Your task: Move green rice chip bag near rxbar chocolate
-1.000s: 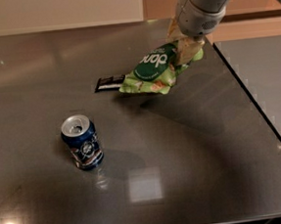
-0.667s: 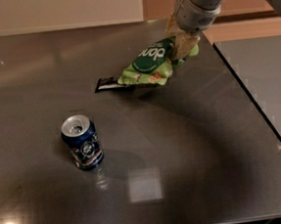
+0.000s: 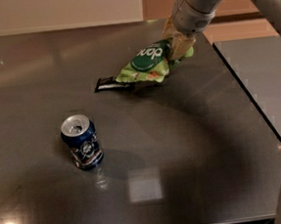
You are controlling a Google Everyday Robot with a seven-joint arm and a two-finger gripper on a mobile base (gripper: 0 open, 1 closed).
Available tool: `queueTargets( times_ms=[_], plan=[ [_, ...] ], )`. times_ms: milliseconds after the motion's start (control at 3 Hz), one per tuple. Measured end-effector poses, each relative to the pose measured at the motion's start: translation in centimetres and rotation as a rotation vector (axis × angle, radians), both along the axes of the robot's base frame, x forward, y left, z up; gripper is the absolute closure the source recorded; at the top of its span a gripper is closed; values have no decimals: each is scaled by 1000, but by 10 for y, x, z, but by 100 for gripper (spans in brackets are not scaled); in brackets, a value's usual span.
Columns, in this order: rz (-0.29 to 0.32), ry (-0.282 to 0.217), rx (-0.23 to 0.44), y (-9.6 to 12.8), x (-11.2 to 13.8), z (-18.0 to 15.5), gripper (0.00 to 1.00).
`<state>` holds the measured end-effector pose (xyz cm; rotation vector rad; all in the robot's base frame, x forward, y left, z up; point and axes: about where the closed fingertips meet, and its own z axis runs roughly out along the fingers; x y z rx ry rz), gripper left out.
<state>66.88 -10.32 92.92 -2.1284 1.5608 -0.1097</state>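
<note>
The green rice chip bag (image 3: 145, 64) is a crinkled light-green pouch with a dark green circle. It hangs tilted at my gripper (image 3: 178, 43), which is opening at its upper right corner, above the far middle of the dark table. The bag's lower left end reaches down to the rxbar chocolate (image 3: 109, 84), a small flat black wrapper lying on the table, and covers the bar's right end. I cannot tell whether the bag touches the bar.
A blue soda can (image 3: 81, 141) stands upright, open, at the front left of the table (image 3: 182, 144). The table's right edge (image 3: 247, 95) runs diagonally, with a grey surface beyond it. A pale wall lies behind.
My gripper has carried the bag slightly away from the camera. The bar and can have not moved.
</note>
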Motion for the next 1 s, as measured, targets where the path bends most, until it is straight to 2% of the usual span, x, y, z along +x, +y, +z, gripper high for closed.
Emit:
queueTargets(
  times_ms=[333,667,1000],
  plan=[
    [2,2,0,2,1,-2,17],
    [4,5,0,3,1,-4,0],
    [5,5,0,3,1,-4,0]
  ],
)
